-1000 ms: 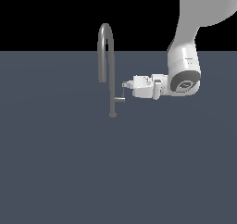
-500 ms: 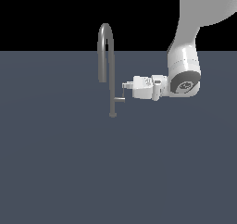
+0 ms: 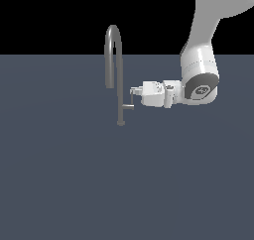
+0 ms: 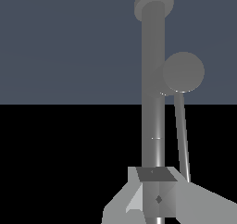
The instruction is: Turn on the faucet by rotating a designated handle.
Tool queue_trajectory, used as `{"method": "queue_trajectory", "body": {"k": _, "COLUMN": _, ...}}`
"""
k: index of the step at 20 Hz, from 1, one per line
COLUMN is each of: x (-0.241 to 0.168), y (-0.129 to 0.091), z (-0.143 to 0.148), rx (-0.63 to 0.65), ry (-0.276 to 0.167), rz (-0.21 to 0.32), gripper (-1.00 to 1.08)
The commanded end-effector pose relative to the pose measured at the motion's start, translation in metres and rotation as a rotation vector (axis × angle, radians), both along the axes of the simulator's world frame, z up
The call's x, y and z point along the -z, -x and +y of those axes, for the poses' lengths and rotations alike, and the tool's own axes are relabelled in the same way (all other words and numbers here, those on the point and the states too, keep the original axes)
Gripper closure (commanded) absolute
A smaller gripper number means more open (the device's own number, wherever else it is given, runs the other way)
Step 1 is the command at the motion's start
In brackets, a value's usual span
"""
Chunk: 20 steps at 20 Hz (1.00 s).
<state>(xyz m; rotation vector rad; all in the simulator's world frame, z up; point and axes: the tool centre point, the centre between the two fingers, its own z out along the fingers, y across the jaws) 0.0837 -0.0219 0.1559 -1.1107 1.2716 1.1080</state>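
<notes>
Faucet (image 3: 120, 80) handle (image 3: 128, 106) beside gripper (image 3: 133, 91) in exterior view; wrist view: lever pin alongside fingers (image 4: 157, 197), grip state unclear.

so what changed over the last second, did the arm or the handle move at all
Barely anything. The gripper crept slightly toward the faucet, to the exterior view's left, and now sits right beside the lever pin of the handle. Nothing was visibly grasped or released. The faucet and handle look unchanged, with no clear rotation yet.
</notes>
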Motion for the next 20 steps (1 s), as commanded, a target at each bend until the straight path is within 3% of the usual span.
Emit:
{"method": "queue_trajectory", "body": {"k": 1, "x": 0.000, "y": 0.003, "z": 0.000, "rx": 0.000, "ry": 0.000, "rz": 0.000, "gripper": 1.08}}
{"method": "queue_trajectory", "body": {"k": 12, "x": 0.002, "y": 0.035, "z": 0.005, "rx": -0.003, "ry": -0.002, "rz": 0.000, "gripper": 1.08}}
{"method": "queue_trajectory", "body": {"k": 14, "x": -0.002, "y": 0.028, "z": 0.004, "rx": 0.002, "ry": 0.002, "rz": -0.010, "gripper": 1.08}}
{"method": "queue_trajectory", "body": {"k": 20, "x": 0.013, "y": 0.051, "z": 0.007, "rx": -0.001, "ry": -0.001, "rz": -0.004, "gripper": 1.08}}
